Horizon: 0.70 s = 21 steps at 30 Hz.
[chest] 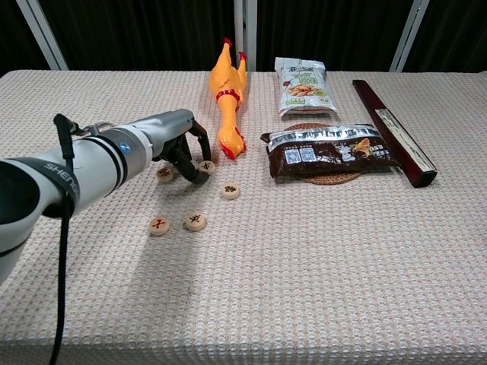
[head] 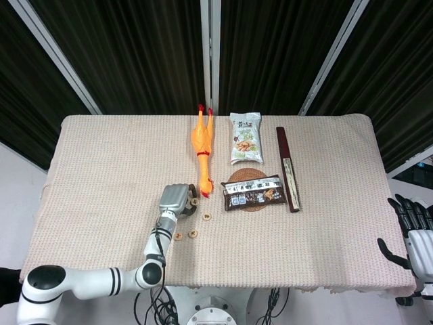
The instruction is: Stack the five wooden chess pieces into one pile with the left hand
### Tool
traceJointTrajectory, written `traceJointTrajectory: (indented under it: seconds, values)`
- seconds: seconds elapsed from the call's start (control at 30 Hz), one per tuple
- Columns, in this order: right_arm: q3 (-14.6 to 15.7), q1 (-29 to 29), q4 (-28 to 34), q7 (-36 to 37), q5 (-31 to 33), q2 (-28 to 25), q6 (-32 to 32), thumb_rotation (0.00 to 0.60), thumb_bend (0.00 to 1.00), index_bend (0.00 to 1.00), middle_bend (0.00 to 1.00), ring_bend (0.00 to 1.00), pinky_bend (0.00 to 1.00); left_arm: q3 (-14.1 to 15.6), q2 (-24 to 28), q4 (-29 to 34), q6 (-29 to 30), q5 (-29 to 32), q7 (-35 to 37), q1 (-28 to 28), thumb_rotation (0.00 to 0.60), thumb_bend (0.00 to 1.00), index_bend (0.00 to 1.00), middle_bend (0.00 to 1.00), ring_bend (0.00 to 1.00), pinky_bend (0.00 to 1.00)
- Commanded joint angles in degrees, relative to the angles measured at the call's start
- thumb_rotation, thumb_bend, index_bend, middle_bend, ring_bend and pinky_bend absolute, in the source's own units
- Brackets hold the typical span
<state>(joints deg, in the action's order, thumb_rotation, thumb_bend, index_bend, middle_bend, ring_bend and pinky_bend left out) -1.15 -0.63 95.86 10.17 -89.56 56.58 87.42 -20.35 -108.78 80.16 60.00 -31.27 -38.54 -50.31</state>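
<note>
Five round wooden chess pieces lie flat and apart on the woven tablecloth. In the chest view, one piece [chest: 165, 173] sits under my left hand [chest: 173, 138]. A second piece [chest: 205, 166] lies between that hand's curled fingertips [chest: 197, 178], still on the cloth; whether it is gripped I cannot tell. The third piece [chest: 230, 191] is to the right, and two more [chest: 195, 221] [chest: 159, 225] lie nearer the front. In the head view, my left hand [head: 174, 200] covers part of the group. My right hand [head: 411, 232] hangs past the table's right edge, fingers spread, holding nothing.
A yellow rubber chicken [chest: 228, 95] lies just behind the pieces. A brown snack packet [chest: 329, 150] rests on a round woven coaster, with a green-white snack bag [chest: 303, 86] behind it. A long dark box [chest: 393, 131] lies at the right.
</note>
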Motion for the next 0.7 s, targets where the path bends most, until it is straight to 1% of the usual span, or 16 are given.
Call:
traceJointTrajectory:
  seconds: [0.03,0.37,0.57,0.7]
  values:
    - [-0.1,0.0,0.0,0.0,0.1,0.0,-0.1,0.600,0.29,0.00,0.00,0.00,0.00,0.1,0.1,0.1,0.0,0.1,0.1,-0.2,0.600,0.30,0.48,1.00,1.00,1.00]
    - [-0.1,-0.1,0.0,-0.3,0.3,0.1,-0.2,0.600,0.29,0.00,0.00,0.00,0.00,0.4,1.4,1.9,0.9,0.6,0.6,-0.3,0.600,0.31,0.50,1.00,1.00,1.00]
    - [-0.2,-0.3,0.0,-0.6,0.5,0.3,-0.6,0.600,0.29,0.00,0.00,0.00,0.00,1.3,5.2,6.9,3.6,0.4,0.5,1.4,0.600,0.31,0.50,1.00,1.00,1.00]
    - [-0.1,-0.5,0.2,-1.4,0.4,0.5,-1.0,0.600,0.29,0.00,0.00,0.00,0.00,3.2,8.4,11.2,6.0,-1.0,0.8,3.4,0.600,0.31,0.50,1.00,1.00,1.00]
